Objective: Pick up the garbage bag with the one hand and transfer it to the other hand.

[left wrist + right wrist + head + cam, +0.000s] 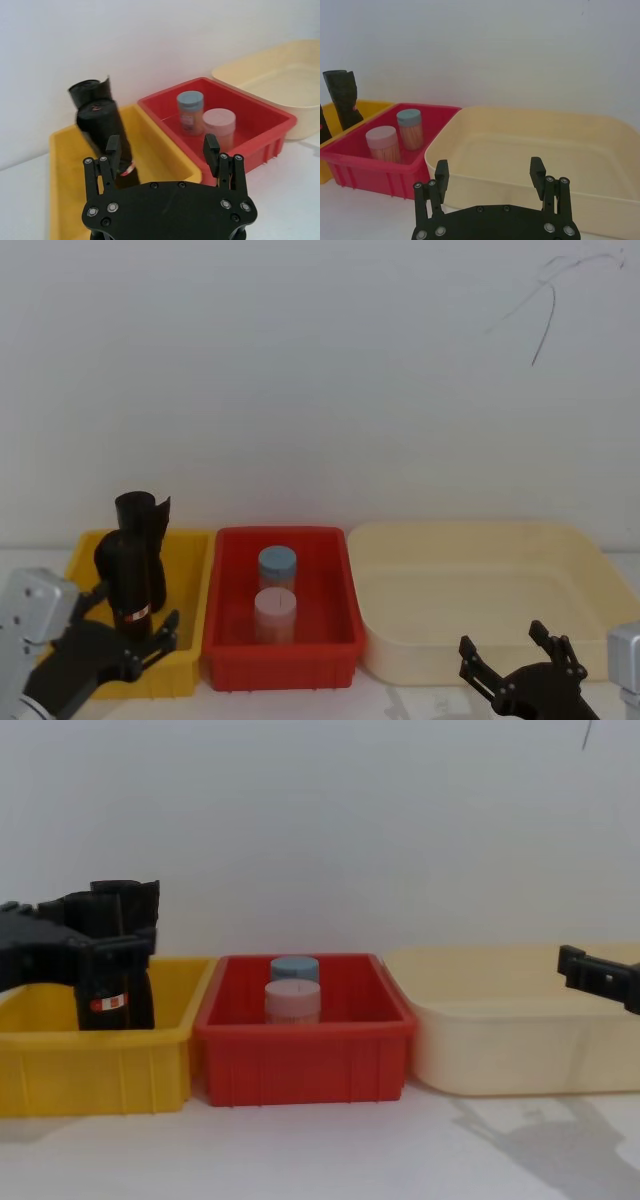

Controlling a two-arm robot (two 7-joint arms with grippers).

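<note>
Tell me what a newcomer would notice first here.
Three bright bins in a row: yellow bin at the robot's left, red bin in the middle holding two jars, cream bin at the right. Then the labelled garbage bag standing in the yellow bin, a plain black roll behind it, the left gripper open close by; the right gripper hangs open by the cream bin.

Wide-spread right end effector (489,168) just before cream tub (535,125)
</note>
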